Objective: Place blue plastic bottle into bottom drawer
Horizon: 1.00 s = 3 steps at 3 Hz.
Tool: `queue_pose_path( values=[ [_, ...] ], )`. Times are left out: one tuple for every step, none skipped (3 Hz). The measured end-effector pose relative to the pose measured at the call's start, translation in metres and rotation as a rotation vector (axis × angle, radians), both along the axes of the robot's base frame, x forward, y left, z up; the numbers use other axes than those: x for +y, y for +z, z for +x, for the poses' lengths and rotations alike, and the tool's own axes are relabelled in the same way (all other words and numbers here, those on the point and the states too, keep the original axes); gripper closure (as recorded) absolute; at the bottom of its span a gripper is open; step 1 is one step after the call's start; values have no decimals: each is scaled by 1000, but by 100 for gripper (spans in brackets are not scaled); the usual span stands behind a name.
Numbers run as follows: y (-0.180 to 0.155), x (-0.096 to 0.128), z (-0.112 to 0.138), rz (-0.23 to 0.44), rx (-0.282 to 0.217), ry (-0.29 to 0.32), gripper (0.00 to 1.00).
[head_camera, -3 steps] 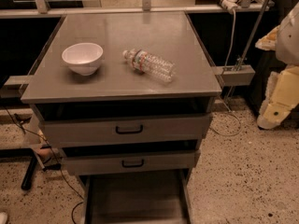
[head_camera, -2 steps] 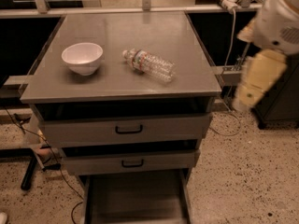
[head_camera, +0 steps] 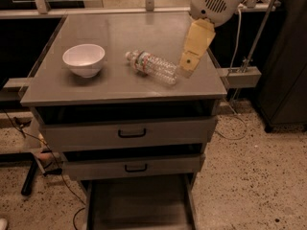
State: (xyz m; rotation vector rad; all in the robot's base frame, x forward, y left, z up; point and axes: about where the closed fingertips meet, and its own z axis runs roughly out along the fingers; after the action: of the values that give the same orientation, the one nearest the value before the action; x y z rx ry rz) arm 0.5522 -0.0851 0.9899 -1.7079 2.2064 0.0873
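- Because the blue plastic bottle [head_camera: 152, 67] lies on its side, round and ribbed, a nudge from the gripper [head_camera: 186, 70] could roll it. It might go toward the front edge of the cabinet top [head_camera: 120, 30], or left toward the white bowl [head_camera: 84, 59].
- Whether the gripper is spread or closed cannot be told. It hangs in the upper right of the frame, its tip just beside the bottle's base end, and it seems not yet to be gripping anything.
- If a squeeze lands off-centre, the thin wall may buckle and the bottle slip out on the way down.
- Though the bottom drawer [head_camera: 139, 200] stands open at lower centre, the two upper drawers [head_camera: 132, 133] sit right above its rear. A careless descent could strike them.
- Bottle: blue, white cap pointing to the upper left, coloured label band near the neck. It lies at mid-frame on the cabinet top, well apart from the drawer.
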Motion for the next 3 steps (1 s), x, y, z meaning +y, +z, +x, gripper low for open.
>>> queue_pose_path(
  values=[
    [0,0,0,0,0,0,0],
    [-15,18,25,49,11,-28,0],
    [-36,33,67,79,38,-87,0]
  ],
)
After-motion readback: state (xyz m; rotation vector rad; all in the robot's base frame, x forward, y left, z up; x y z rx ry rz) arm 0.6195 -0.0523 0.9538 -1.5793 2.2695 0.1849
